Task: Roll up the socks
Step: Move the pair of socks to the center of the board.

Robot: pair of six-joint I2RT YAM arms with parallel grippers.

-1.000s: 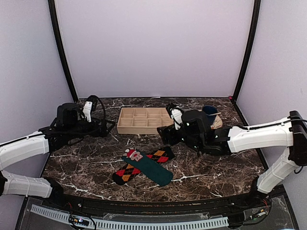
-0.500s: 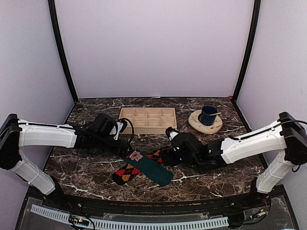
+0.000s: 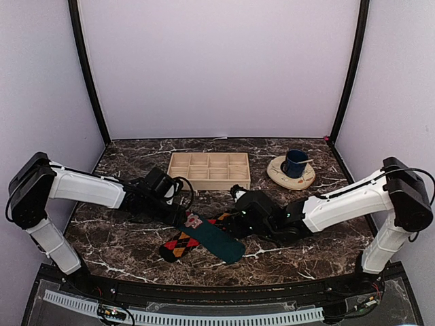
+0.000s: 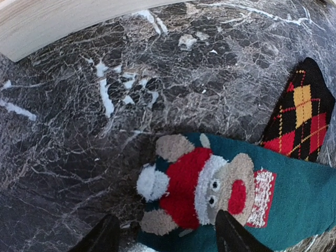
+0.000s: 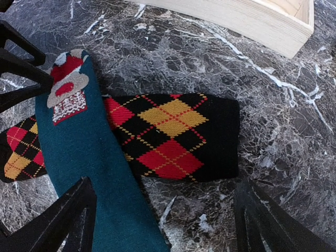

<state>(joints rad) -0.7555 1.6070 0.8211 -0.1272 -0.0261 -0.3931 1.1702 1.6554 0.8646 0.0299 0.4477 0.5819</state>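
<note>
1. The teal Santa sock (image 3: 216,239) lies across the black argyle sock (image 3: 178,246) near the front edge of the marble table (image 3: 319,246).
2. The left gripper (image 4: 165,239), jaws spread and empty, straddles the Santa end; pinching teal fabric alone would pull the pair apart.
3. The right gripper (image 5: 168,220), likewise wide and empty, hovers over the argyle end; crossed socks may roll crooked.

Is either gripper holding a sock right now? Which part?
Nothing is held. The left gripper stands open over the Santa end of the teal sock; the right gripper is open above the argyle sock.
</note>
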